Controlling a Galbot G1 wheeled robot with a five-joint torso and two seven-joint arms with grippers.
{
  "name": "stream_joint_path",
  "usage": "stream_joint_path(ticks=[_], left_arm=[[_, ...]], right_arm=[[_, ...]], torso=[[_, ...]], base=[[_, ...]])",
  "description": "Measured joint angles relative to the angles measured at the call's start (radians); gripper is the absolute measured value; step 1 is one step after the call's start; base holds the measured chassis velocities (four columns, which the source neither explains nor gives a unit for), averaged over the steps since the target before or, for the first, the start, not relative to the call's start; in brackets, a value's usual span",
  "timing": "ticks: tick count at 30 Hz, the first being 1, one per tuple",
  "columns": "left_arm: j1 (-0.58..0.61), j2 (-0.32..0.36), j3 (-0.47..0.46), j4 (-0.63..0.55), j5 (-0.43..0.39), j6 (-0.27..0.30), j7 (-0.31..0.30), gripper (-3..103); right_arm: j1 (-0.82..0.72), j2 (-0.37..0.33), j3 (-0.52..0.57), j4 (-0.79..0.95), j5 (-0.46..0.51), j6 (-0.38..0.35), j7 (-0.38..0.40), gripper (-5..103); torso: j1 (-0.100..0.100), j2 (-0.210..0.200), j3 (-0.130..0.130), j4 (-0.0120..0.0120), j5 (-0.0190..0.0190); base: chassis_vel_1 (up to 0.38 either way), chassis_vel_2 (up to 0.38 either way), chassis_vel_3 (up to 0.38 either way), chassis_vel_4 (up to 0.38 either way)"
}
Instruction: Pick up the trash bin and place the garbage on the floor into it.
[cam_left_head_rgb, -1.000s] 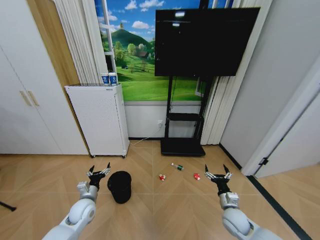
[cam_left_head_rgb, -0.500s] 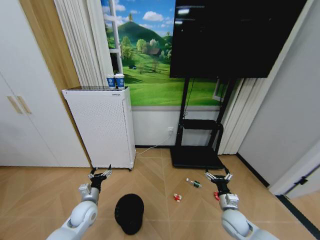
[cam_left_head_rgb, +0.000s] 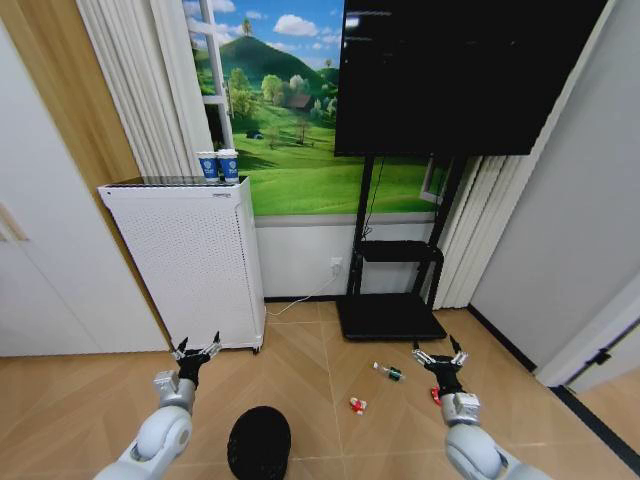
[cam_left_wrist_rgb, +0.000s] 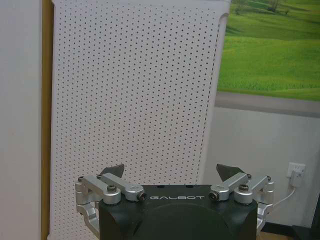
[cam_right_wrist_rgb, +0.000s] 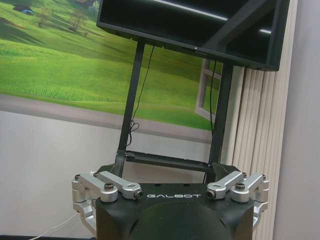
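The trash bin, a small black round mesh basket, stands on the wooden floor at the bottom of the head view, just right of my left arm. The garbage lies to its right: a red-and-white piece, a small clear bottle with a green label, and another red piece partly behind my right gripper. My left gripper is held out open and empty, facing the white appliance. My right gripper is also open and empty, facing the TV stand.
A tall white perforated appliance stands against the wall on the left, with two blue cups on top. A black TV on a stand with a floor base is ahead on the right. Curtains hang on both sides.
The whole head view has shifted: the camera has come nearer the wall, and the bin and litter sit lower in the picture. Both arms keep the same open pose.
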Motion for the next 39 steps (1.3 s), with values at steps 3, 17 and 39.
stream_joint_path(ticks=[3,17,39], left_arm=[[0.005,-0.002,-0.003,0.002,0.005,-0.005,0.003,100],[0.011,-0.007,-0.021,0.027,-0.057,-0.076,0.033,100],[0.050,0.001,-0.029,0.004,-0.043,0.013,0.010,100]], right_arm=[[-0.005,0.004,0.000,0.000,-0.004,0.001,0.001,100],[-0.034,0.015,0.018,0.002,-0.022,0.015,0.001,100],[-0.037,0.032,0.016,-0.010,-0.032,0.027,-0.001,100]], torso=[[0.000,0.000,0.000,-0.0009,0.0003],[0.001,0.000,0.000,-0.0005,0.0000],[-0.022,-0.054,-0.030,-0.0006,0.0001]], base=[[0.000,0.000,0.000,0.000],[0.000,0.000,0.000,0.000],[0.000,0.000,0.000,0.000]])
